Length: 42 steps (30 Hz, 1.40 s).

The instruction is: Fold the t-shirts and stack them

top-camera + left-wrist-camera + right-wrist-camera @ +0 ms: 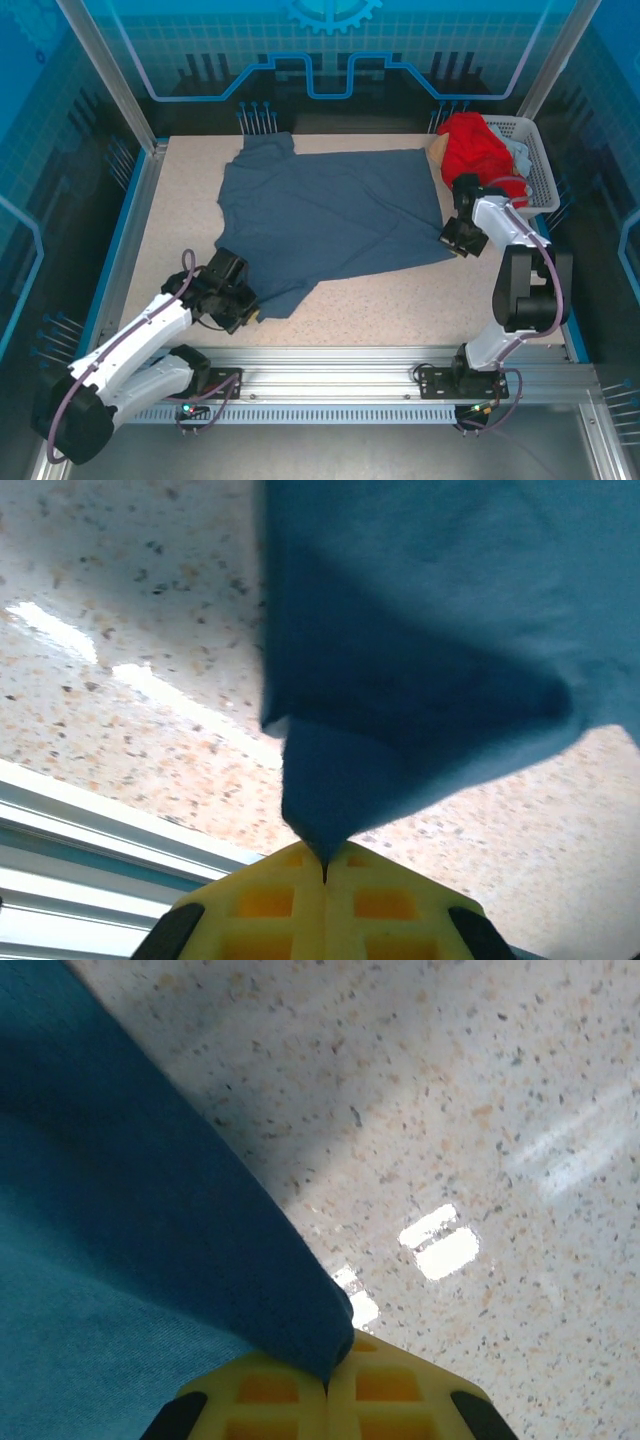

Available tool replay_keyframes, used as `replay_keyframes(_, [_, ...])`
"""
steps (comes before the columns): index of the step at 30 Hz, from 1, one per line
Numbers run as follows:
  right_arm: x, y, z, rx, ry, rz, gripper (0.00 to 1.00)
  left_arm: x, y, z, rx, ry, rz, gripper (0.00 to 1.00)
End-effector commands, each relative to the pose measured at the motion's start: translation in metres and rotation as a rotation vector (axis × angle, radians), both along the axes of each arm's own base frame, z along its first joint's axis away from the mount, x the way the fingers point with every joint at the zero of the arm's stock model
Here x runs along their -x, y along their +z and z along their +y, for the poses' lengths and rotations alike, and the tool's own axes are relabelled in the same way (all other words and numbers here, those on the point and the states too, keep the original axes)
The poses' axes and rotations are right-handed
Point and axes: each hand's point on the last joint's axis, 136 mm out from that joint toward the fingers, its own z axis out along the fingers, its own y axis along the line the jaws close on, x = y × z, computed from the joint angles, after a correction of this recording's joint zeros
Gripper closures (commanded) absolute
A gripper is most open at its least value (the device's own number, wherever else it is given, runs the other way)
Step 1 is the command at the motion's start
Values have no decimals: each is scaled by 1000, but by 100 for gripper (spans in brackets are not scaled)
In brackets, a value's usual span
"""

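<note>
The slate-blue t-shirt point(330, 215) lies spread over the middle of the speckled table. My left gripper point(248, 312) is shut on its near left corner, and the cloth point(420, 680) rises in a peak out of the closed yellow jaws point(324, 872). My right gripper point(452, 240) is shut on the shirt's right edge, where a hemmed fold point(180, 1260) is pinched between the yellow jaws point(327, 1384). The red t-shirt point(478, 148) sits bunched in the basket at the back right.
A white perforated basket point(535, 160) stands at the table's back right corner, beside the right arm. An aluminium rail point(340, 385) runs along the near edge. Bare tabletop point(400, 300) lies in front of the shirt.
</note>
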Motion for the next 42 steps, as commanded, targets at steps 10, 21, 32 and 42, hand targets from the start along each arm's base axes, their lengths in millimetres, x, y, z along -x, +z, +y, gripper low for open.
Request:
replay_keyframes(10, [-36, 28, 19, -47, 147, -62, 100, -47, 50, 40, -247, -37, -124, 100])
replay_keyframes(21, [-40, 8, 51, -82, 220, 0, 100, -115, 10, 73, -306, -72, -64, 100])
replay_keyframes(32, [-39, 6, 59, -97, 265, 10, 100, -85, 23, 54, -444, -280, -128, 43])
replay_keyframes(42, [-36, 6, 59, -98, 276, 15, 100, -66, -22, -44, -422, -774, -93, 47])
